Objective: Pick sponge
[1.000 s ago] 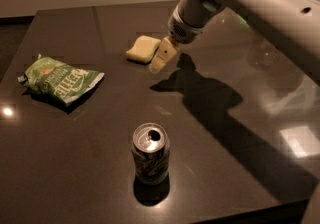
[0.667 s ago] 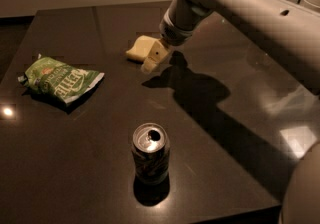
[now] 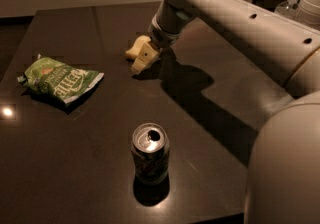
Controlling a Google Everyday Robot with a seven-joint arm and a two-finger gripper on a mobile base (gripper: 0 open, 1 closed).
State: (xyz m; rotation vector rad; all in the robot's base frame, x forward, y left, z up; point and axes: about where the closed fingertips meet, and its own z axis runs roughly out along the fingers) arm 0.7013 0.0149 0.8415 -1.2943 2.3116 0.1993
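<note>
Gripper (image 3: 142, 63), at the end of my arm (image 3: 240, 23), low over the far middle of the table (image 3: 60, 168), its tip at or just above the surface. It is open.

Sponge (image 3: 132, 50): touching or just behind the gripper, on the side away from the camera and a little to the picture's left. Only a pale corner and an upper edge show past the gripper. The rest is covered, so I cannot read its long axis or its waist.

Governing relation, as I judge it: the sponge lies right at the gripper, not off to one side, so the coming move calls for a small settle and a squeeze, not a reach. I cannot tell whether the gripper sits around the sponge or merely beside it, and the grasp turns on that.

Bag (image 3: 60, 80): green, lying flat, well apart to the picture's left. Can (image 3: 150, 153): upright, well apart near the front edge. Neither is in my way.
</note>
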